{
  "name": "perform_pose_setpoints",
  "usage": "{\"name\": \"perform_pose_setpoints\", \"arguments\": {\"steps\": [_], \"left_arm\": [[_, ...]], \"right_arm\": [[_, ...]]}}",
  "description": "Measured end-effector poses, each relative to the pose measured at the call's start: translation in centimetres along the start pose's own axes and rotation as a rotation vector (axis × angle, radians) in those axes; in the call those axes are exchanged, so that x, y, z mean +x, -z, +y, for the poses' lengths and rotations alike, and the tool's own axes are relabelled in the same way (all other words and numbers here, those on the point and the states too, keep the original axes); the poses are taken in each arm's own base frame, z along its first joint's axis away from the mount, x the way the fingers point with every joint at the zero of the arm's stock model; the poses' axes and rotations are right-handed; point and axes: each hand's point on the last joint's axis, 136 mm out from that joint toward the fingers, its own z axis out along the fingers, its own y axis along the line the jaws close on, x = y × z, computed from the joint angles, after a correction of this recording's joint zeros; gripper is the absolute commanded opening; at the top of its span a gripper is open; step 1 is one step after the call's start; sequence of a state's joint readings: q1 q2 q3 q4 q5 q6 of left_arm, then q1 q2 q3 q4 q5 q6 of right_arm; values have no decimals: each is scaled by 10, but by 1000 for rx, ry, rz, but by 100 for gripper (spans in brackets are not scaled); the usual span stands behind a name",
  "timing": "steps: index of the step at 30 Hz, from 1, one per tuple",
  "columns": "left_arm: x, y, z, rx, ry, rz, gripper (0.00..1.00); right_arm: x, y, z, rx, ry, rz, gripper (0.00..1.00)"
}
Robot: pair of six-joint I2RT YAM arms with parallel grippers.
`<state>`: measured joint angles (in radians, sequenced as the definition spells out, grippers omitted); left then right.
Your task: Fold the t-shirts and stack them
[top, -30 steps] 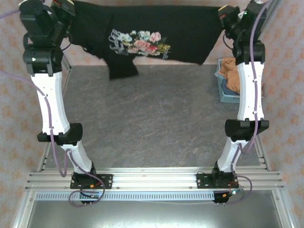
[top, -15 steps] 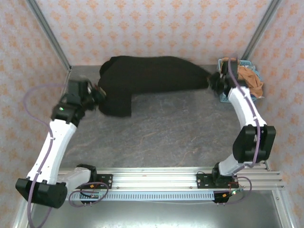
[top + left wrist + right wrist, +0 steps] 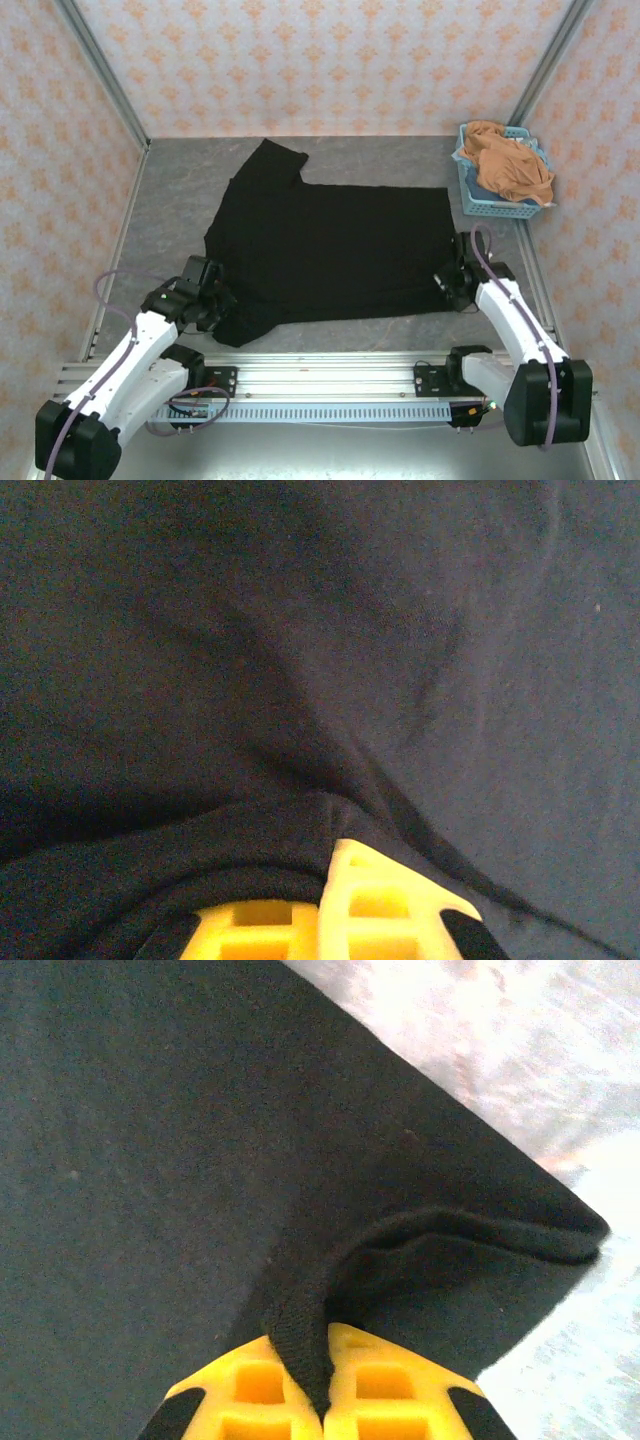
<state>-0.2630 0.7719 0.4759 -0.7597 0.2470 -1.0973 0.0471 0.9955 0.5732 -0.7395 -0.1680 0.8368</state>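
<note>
The black shirt (image 3: 330,250) is lying spread out flat on the counter (image 3: 170,200), plain black side facing up; one sleeve is pointing toward the back wall and the other is sitting at the near-left corner; the hem is running along the right side.

The left end effector (image 3: 218,303) is sitting low on the counter at that near-left sleeve, touching the cloth; in the wrist view the left end effector (image 3: 325,885) is pressing together on a fold of the black shirt, and the cloth is bunching up over its yellow fingers (image 3: 390,905).

The right end effector (image 3: 448,286) is resting at the near-right hem corner; up close the right end effector (image 3: 305,1350) is pinching a thick rolled edge of the same shirt, with the seam going straight down between the two yellow fingers (image 3: 385,1380); pale counter is showing just past that corner.

The orange shirt (image 3: 512,168) is lying crumpled in the blue basket (image 3: 482,207) at the far right of the counter, spilling a bit over the rim, well apart from the black one.
</note>
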Motion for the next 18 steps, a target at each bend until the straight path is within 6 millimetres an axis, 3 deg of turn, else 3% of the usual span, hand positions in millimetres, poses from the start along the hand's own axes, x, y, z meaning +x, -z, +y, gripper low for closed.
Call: {"name": "perform_pose_setpoints", "arguments": {"steps": [10,18], "left_arm": [[2,-6,2,-28,25,21,0],[-5,-29,0,-154,39,46,0]], "right_arm": [[4,2,-22,87,-9,-1,0],[11,-28,-32,236,-24,81,0]]}}
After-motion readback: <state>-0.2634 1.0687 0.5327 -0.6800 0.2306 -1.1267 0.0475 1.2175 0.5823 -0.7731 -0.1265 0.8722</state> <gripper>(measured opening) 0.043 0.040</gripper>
